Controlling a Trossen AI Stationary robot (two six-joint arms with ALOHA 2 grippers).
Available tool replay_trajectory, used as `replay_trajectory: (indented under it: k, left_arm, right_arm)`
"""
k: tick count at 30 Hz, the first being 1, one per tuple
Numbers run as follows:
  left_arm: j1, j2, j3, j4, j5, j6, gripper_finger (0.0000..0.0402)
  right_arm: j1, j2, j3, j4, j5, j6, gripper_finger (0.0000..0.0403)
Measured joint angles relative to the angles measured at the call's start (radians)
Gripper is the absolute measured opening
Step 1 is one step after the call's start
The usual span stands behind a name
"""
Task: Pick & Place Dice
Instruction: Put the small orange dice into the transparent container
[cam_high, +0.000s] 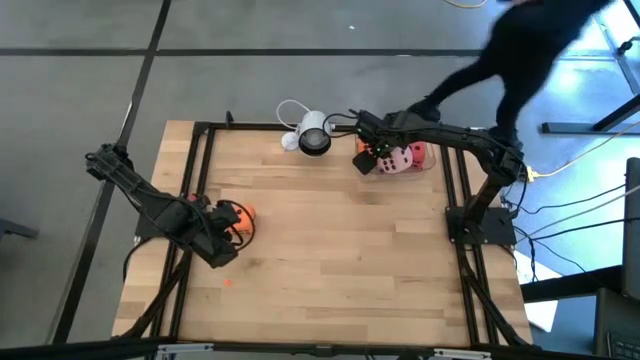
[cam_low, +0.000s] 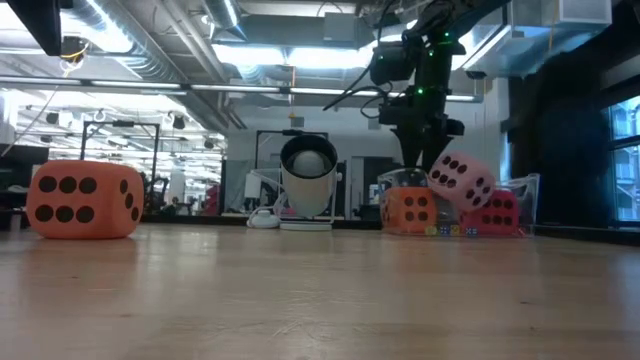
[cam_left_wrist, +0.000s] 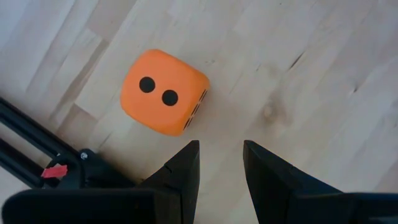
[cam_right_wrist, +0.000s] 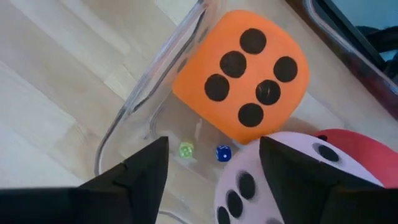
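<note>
Dice first. I count three bunched at the far right corner of the table: an orange die (cam_right_wrist: 242, 74) showing six dots, a pink die (cam_low: 461, 182) tilted and leaning on the other two, and a red die (cam_low: 497, 212) behind and lower. They sit in a clear plastic tray (cam_right_wrist: 134, 106); two tiny dice, one green (cam_right_wrist: 186, 149) and one blue (cam_right_wrist: 223, 153), lie on its floor beside the orange one. A second orange die (cam_left_wrist: 163, 92) rests alone on bare wood near the table's left edge, two dots showing in the left wrist view.

Right gripper (cam_right_wrist: 211, 168) hangs over the tray, fingers spread wide, the pink die just beneath and between them; I see nothing clamped. Left gripper (cam_left_wrist: 221, 165) hovers well above the lone orange die, fingers parted with a narrow gap, touching nothing.

Surface: pale wood planking (cam_high: 340, 260) framed by black rails, bare across the middle. A white round lamp (cam_low: 307, 172) with a black rim stands at the far edge, left of the tray.

Room: grey floor, ceiling strip lights and ducting in the low view. A person in dark clothing (cam_high: 520, 50) is beyond the far right corner.
</note>
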Motion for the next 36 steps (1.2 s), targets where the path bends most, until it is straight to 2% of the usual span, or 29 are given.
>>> replay_trajectory:
  k: [5,9,18,21,24,29,36]
  left_arm:
    - [-0.008,-0.001,-0.026,0.003,0.011,0.009,0.0115]
    - [-0.02,-0.001,-0.096,0.024,0.073,-0.034,0.0116]
    - [-0.099,0.0,-0.278,0.392,0.177,-0.014,0.0116]
    - [-0.12,0.0,-0.309,0.483,0.206,0.064,0.0116]
    - [-0.153,0.0,-0.324,0.54,0.227,0.231,0.0117]
    - [-0.225,0.018,-0.325,0.537,0.278,0.468,0.0117]
    - [-0.302,0.121,-0.325,0.533,0.273,0.577,0.0117]
  right_arm:
    - [0.027,-0.033,0.0,0.004,0.021,-0.02,0.0225]
    - [0.063,-0.086,0.0,0.006,0.068,-0.023,0.0207]
    - [0.121,-0.222,0.0,0.043,0.09,0.001,0.0179]
    - [0.136,-0.252,0.0,0.042,0.09,0.001,0.0173]
    - [0.147,-0.273,0.0,0.043,0.09,0.003,0.0168]
    - [0.166,-0.288,0.0,0.042,0.085,0.049,0.0162]
    - [0.219,-0.29,0.0,0.042,0.082,0.15,0.0158]
